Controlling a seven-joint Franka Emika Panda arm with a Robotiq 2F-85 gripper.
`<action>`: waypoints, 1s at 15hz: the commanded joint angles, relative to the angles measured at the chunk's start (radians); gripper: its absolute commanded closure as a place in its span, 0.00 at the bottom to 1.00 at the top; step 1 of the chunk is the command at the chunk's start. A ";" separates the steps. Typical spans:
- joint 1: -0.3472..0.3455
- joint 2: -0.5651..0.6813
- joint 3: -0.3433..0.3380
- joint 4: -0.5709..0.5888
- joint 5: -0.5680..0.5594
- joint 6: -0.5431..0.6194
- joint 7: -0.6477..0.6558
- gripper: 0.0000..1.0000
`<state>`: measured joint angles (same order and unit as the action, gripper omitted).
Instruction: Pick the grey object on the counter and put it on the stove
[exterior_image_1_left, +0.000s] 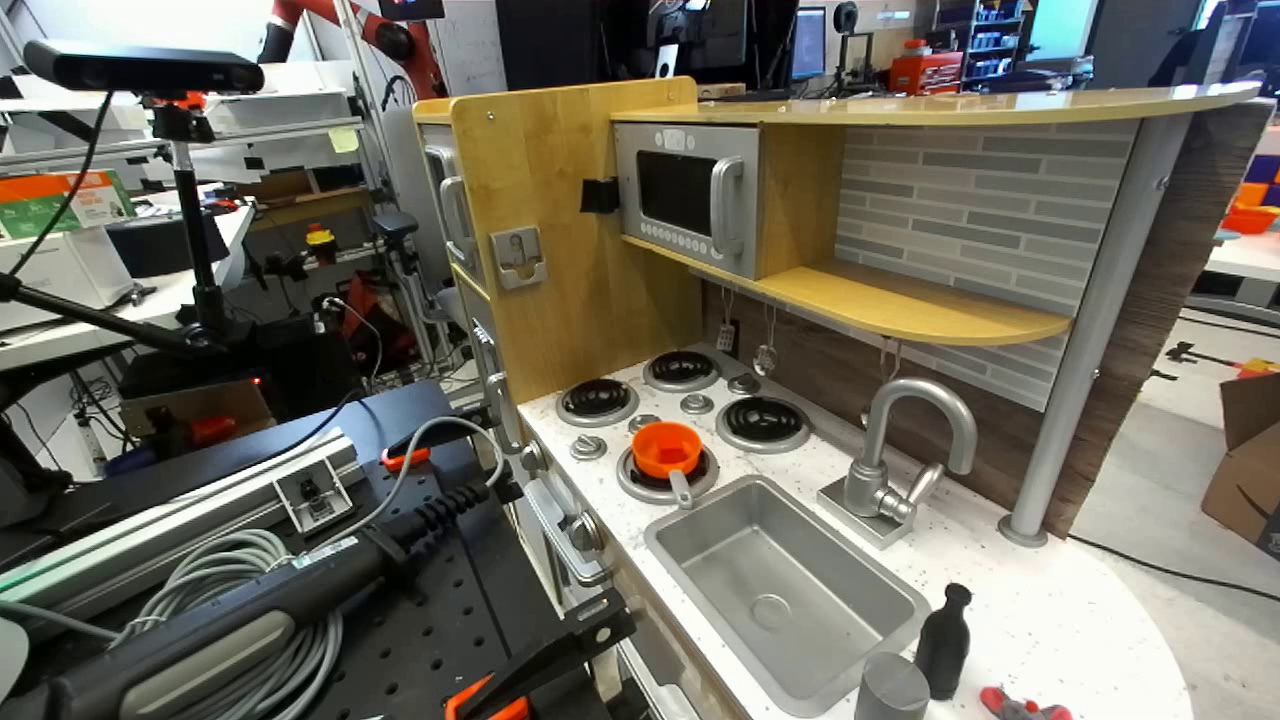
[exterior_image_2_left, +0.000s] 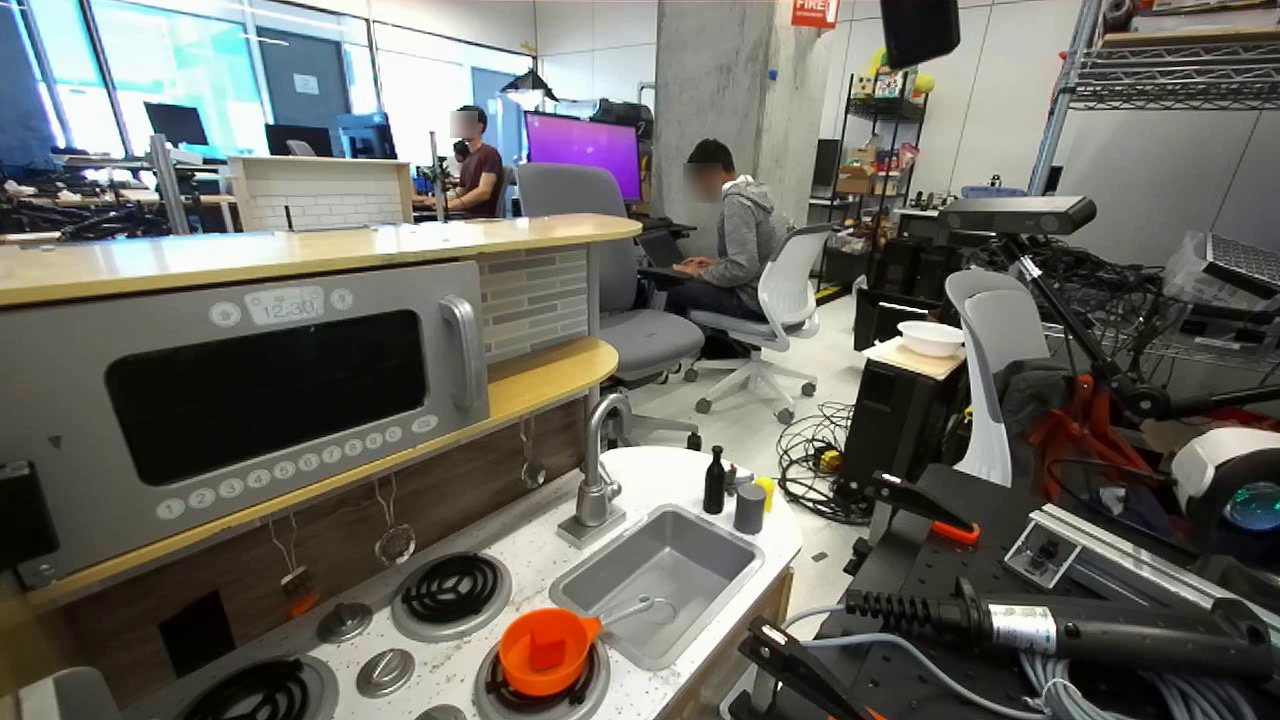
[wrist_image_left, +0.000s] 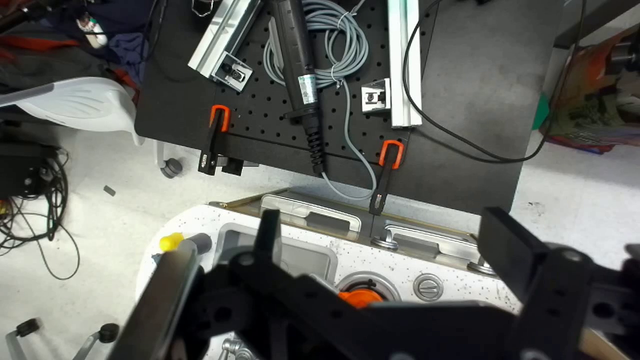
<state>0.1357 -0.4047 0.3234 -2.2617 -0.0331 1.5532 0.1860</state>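
The cylinder (exterior_image_1_left: 892, 688), grey and upright, is what I am after: it is on the bench (exterior_image_1_left: 1085, 615) just past the end of the sink (exterior_image_1_left: 770, 560), set on end, I judge, so its round wall is offered to a grip from above. In an exterior view the bottle (exterior_image_1_left: 943, 645) stands just beside it between one and two o'clock, and a red-and-grey toy (exterior_image_1_left: 1030, 710) lies near at three; in the wrist view a yellow thing (wrist_image_left: 171, 242) sits close at nine. With such neighbours I would turn my jaws so that neither comes down on the bottle. The sink lies between the cylinder and the stove (exterior_image_1_left: 660, 402), which in an exterior view is at about eleven o'clock, so the carry should go high. The pan (exterior_image_1_left: 666, 447) takes up the stove's place beside the sink, its handle (exterior_image_1_left: 682, 488) at six o'clock; I would aim for the burner (exterior_image_1_left: 764, 420) between two and three o'clock from it. My claw (wrist_image_left: 384, 232) hangs well above the bench, jaws spread wide and gripping nothing, the cylinder at nine o'clock from it in the wrist view; that spread suits a reach yet to be made.
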 joint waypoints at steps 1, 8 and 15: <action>0.026 0.004 -0.022 0.002 -0.007 -0.002 0.009 0.00; 0.026 0.004 -0.022 0.002 -0.007 -0.002 0.009 0.00; 0.017 -0.005 -0.048 -0.082 -0.048 0.135 -0.023 0.00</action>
<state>0.1385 -0.4047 0.3073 -2.2898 -0.0429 1.5966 0.1826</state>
